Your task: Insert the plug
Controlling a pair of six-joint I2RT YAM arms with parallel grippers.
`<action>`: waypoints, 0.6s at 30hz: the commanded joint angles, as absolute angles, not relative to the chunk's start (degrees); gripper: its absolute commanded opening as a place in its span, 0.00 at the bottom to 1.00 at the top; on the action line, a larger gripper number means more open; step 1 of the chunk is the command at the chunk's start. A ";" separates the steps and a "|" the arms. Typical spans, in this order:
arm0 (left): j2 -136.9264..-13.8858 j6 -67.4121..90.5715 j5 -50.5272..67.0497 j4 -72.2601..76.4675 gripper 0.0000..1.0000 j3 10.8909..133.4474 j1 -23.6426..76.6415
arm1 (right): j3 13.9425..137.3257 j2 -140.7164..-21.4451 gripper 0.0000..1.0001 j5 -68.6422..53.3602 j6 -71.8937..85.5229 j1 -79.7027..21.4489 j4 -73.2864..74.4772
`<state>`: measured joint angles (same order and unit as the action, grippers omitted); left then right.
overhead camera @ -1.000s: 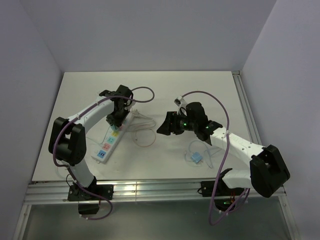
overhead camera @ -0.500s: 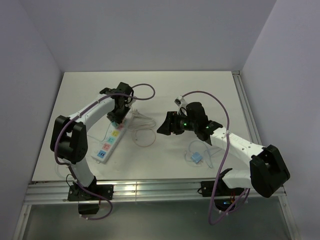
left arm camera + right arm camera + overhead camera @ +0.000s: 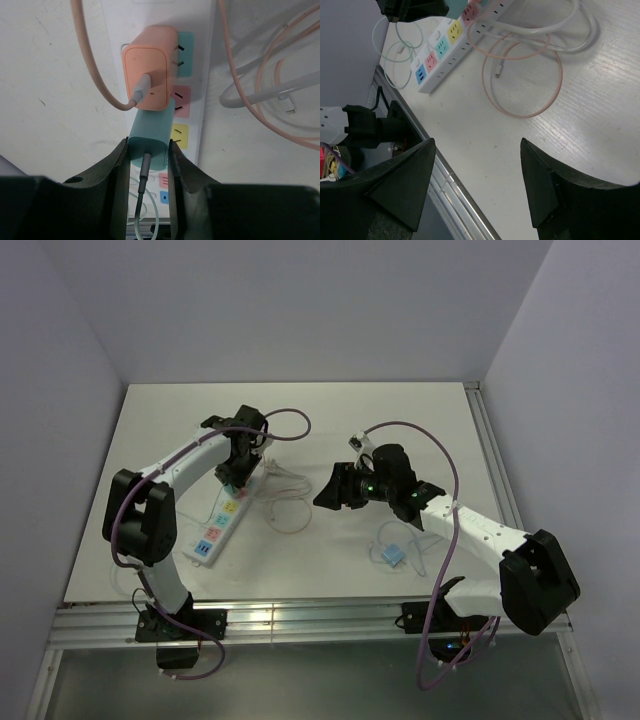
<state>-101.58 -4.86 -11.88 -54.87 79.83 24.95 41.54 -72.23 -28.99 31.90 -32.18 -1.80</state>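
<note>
Plug (image 3: 150,131) of teal sits clamped in the left hand (image 3: 148,148), just beside the orange charger (image 3: 149,75).

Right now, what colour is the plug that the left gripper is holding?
Teal. The small rectangular plastic charger plug shows best in the left wrist view.

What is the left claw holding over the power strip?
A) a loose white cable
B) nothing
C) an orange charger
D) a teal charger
D: the left gripper clamps the teal charger from both sides, next to the orange charger already sitting in the power strip.
</note>
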 commanded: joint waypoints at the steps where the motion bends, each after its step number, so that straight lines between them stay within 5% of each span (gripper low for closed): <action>1: -102.30 -4.83 -11.25 -54.32 0.00 79.54 24.87 | 41.04 -71.63 0.75 -29.27 31.82 -31.55 -3.95; 18: -102.57 -3.61 -9.84 -56.33 0.00 78.75 24.79 | 41.13 -72.16 0.75 -29.27 31.90 -31.55 -4.04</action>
